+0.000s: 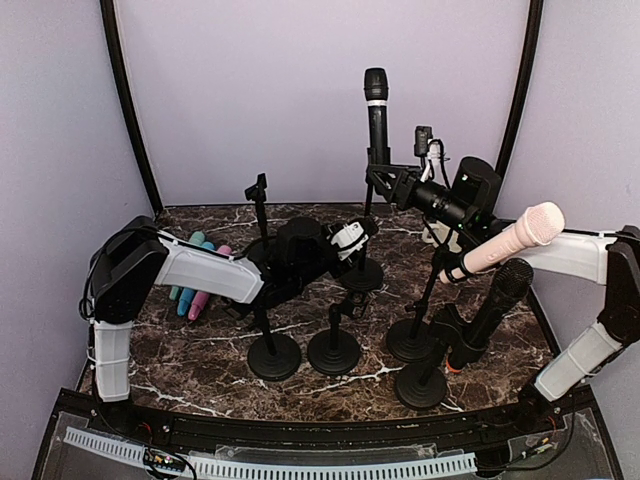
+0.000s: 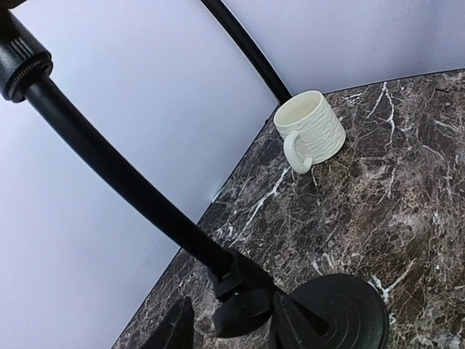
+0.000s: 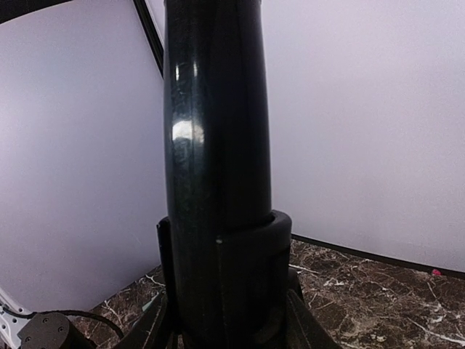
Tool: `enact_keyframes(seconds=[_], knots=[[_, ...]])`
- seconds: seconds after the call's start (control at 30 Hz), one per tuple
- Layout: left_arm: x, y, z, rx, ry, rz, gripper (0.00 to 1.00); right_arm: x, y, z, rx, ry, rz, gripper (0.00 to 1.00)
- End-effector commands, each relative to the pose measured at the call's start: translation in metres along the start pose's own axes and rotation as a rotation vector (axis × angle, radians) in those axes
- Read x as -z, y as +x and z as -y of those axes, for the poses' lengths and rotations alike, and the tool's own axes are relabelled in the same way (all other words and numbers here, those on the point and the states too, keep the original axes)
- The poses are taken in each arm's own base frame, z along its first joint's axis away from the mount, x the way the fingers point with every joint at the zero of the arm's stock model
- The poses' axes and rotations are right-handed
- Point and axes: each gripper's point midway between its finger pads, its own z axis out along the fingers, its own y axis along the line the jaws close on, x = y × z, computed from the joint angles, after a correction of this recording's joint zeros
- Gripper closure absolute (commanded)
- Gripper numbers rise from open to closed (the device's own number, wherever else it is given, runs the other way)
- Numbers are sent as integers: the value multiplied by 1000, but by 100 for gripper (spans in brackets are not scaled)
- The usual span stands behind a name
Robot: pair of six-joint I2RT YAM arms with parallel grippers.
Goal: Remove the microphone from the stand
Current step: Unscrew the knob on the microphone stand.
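Well, the right gripper [image 1: 385, 180] flanked the microphone [image 1: 376, 112] atop the stand [image 1: 362, 274], the left gripper [image 1: 365, 230] its lower pole. Whether either clenched I couldn't tell, so tugging risked toppling it.

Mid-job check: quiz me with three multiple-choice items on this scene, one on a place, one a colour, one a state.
1. The right tool is at: A the upright black mic; B the mug; C nothing, raised clear.
2. The mug is: A red; B white; C blue.
3. The upright black mic is: A lying flat; B lifted free; C seated in its clip.
Answers: A, top view shows the tool at that mic; B, left wrist view shows it white; C, right wrist view shows the clip round it.
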Motion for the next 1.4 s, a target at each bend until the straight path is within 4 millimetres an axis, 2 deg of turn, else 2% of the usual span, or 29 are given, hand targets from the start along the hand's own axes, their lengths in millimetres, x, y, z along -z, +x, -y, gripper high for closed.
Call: enact_keyframes(seconds=[0.0, 0.13, 0.4, 0.8, 1.1, 1.37], knots=[[-5, -19, -15, 3, -60, 43, 65, 6, -48, -24, 58, -74, 187, 90], [-6, -16, -11, 2, -51, 39, 71, 6, -48, -25, 57, -75, 187, 90], [-12, -9, -2, -26, -22, 21, 65, 6, -48, -25, 59, -76, 186, 90], [-18, 3, 2, -49, -36, -16, 64, 6, -47, -24, 55, -76, 183, 90], [-19, 6, -3, -31, -66, -28, 83, 6, -47, -24, 54, -73, 184, 90], [-19, 11, 7, 57, -18, -48, 92, 11, -40, -22, 57, -62, 176, 90]])
